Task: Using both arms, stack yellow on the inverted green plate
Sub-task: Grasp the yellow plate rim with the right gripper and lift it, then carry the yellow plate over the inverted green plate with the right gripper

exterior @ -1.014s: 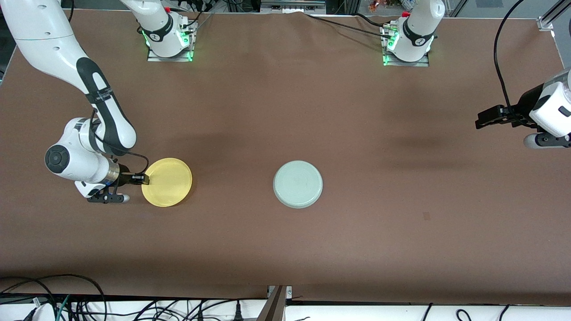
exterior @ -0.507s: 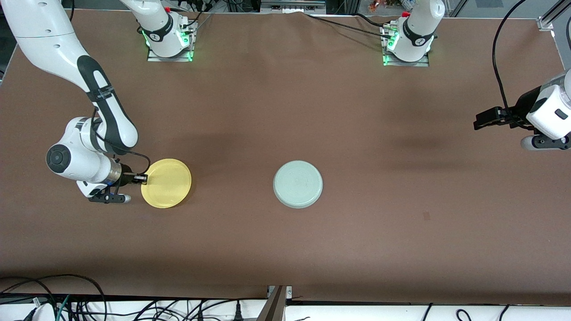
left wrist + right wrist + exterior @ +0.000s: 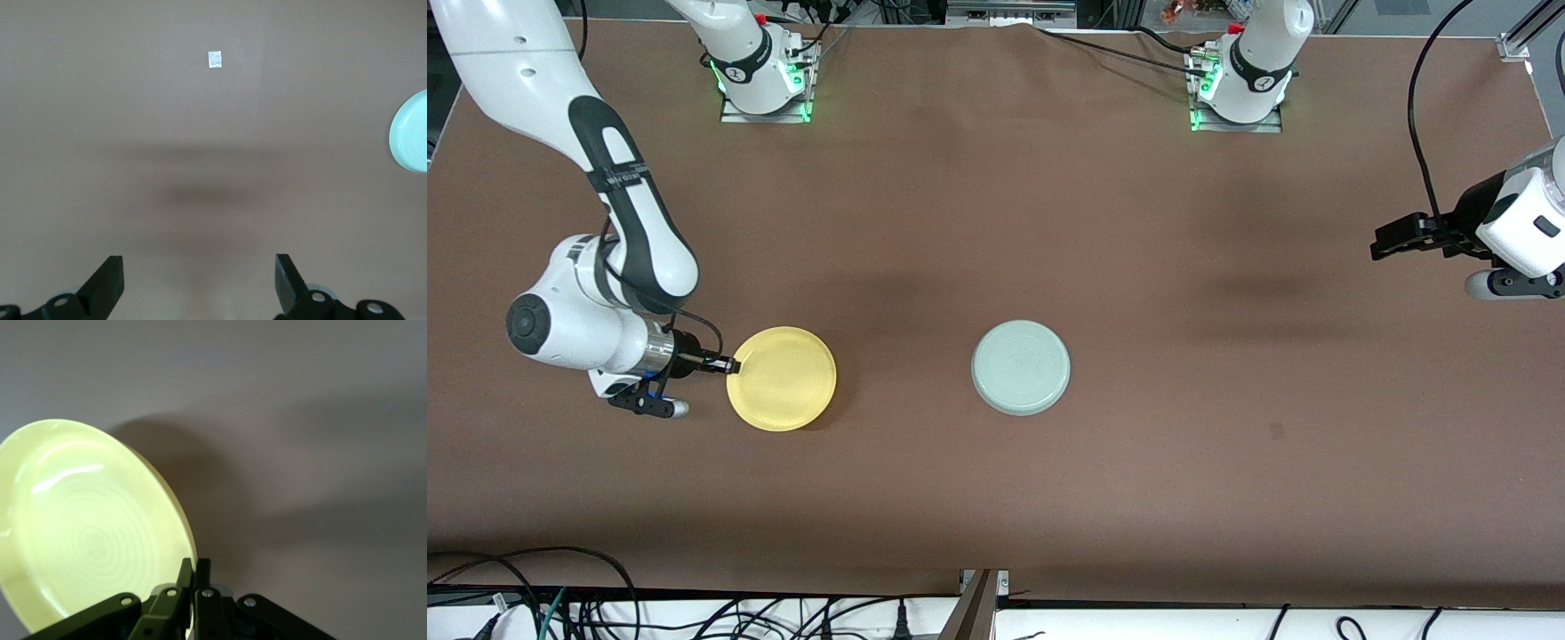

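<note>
The yellow plate [image 3: 783, 379] is held by its rim in my right gripper [image 3: 731, 365], lifted over the table toward the right arm's end. In the right wrist view the plate [image 3: 87, 527] shows its ringed face, with the gripper [image 3: 194, 570] shut on its edge. The green plate [image 3: 1020, 367] lies inverted on the table's middle; its edge shows in the left wrist view [image 3: 410, 133]. My left gripper [image 3: 1385, 242] waits open and empty over the left arm's end of the table, seen also in its wrist view [image 3: 199, 273].
The brown table [image 3: 996, 498] carries a small pale marker [image 3: 1277, 431], which the left wrist view [image 3: 214, 59] also shows. The arm bases [image 3: 763, 80] stand along the edge farthest from the front camera. Cables [image 3: 560, 596] lie below the nearest edge.
My right gripper has carried the yellow plate toward the green plate and a little nearer the front camera. The left arm has barely moved.
</note>
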You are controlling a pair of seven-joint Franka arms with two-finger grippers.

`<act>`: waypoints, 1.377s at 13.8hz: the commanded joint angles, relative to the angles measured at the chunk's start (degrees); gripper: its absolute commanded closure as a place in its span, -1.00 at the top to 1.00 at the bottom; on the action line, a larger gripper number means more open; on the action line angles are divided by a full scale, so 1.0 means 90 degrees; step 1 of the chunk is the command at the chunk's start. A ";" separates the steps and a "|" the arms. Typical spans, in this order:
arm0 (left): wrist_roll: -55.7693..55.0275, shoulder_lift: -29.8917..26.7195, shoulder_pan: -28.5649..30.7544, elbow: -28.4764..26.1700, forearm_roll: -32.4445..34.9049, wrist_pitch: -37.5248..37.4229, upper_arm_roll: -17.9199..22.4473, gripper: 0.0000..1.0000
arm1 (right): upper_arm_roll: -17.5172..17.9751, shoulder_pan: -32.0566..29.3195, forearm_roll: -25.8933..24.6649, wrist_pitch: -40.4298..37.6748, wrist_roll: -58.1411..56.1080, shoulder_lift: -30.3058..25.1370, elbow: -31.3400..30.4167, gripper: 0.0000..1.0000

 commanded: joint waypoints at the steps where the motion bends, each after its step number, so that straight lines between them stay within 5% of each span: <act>1: 0.0130 0.0115 0.0031 0.0222 -0.0149 -0.0063 0.0000 1.00 | 0.0494 -0.0013 0.0243 -0.0369 0.0959 -0.0277 0.0259 -1.00; 7: 0.0140 0.0125 0.0031 0.0231 -0.0169 -0.0063 0.0010 1.00 | 0.1725 0.0375 0.0770 0.0537 0.2638 -0.0229 0.0337 -1.00; 14: 0.0150 0.0125 0.0041 0.0231 -0.0169 -0.0063 0.0030 1.00 | 0.1327 0.2514 0.0663 0.2871 0.4057 0.0620 0.0308 -1.00; 19: 0.0150 0.0125 0.0041 0.0231 -0.0169 -0.0063 0.0030 1.00 | 0.0701 0.3180 0.0672 0.2961 0.4136 0.0875 0.0289 -1.00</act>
